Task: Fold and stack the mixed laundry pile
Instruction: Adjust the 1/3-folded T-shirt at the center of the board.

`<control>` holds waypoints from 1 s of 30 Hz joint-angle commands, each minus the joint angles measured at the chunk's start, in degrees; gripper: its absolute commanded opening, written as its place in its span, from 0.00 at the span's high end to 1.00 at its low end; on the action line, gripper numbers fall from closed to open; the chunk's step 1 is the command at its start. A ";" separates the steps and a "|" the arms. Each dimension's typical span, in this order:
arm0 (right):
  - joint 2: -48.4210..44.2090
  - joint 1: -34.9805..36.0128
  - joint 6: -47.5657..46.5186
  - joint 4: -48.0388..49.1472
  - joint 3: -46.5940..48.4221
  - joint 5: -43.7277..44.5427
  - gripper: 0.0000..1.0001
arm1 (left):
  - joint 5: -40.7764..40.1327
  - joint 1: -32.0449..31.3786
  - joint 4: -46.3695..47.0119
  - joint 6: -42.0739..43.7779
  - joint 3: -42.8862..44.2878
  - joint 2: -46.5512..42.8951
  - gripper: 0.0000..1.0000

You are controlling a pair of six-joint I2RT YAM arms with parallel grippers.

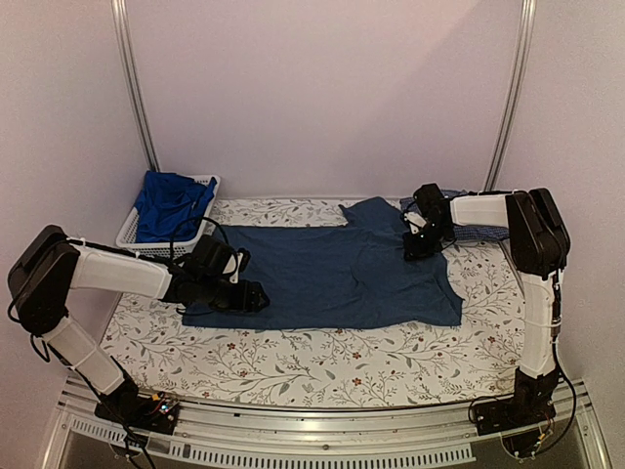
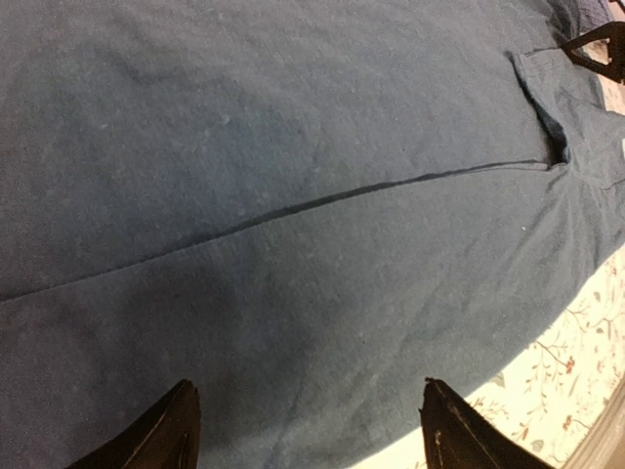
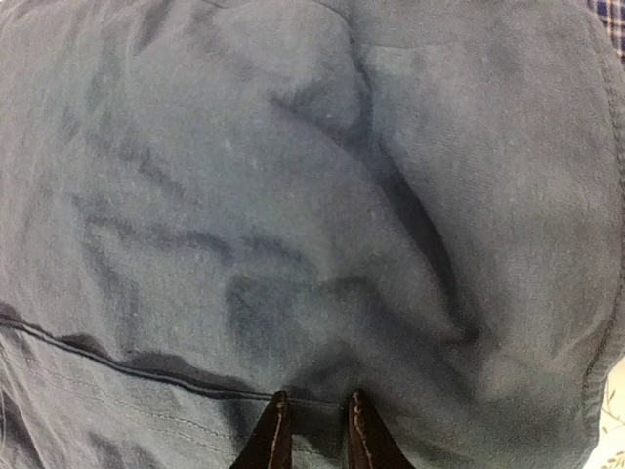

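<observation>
Navy T-shirt (image 1: 332, 278) lies spread flat on the flowered table (image 1: 293, 363). My left gripper (image 1: 256, 296) hangs wide over its left edge. My right gripper (image 1: 418, 249) sits narrow at its right edge, and I can't tell if it grips.

The left arm (image 1: 117, 272) stretches low toward the T-shirt's (image 1: 342, 274) left edge. Its gripper (image 1: 249, 296) lies at that edge with the fingers spread wide over the cloth. The right arm (image 1: 537, 293) rises upright, then bends in over the T-shirt's right end. Its gripper (image 1: 418, 244) points down, fingers (image 3: 278, 435) nearly together, tips at the cloth. Whether they pinch it is unclear.
</observation>
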 commanded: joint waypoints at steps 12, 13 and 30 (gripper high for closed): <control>-1.03 -0.32 0.22 -1.05 2.57 1.27 1.00 | 0.03 0.91 0.61 0.79 1.43 0.91 0.23; -1.03 -0.32 0.22 -1.11 2.86 1.48 1.00 | 0.03 0.90 0.61 0.83 1.43 0.89 0.23; -0.67 -0.51 0.08 -2.10 2.23 2.27 0.91 | -0.10 0.91 0.27 0.88 1.62 0.97 0.23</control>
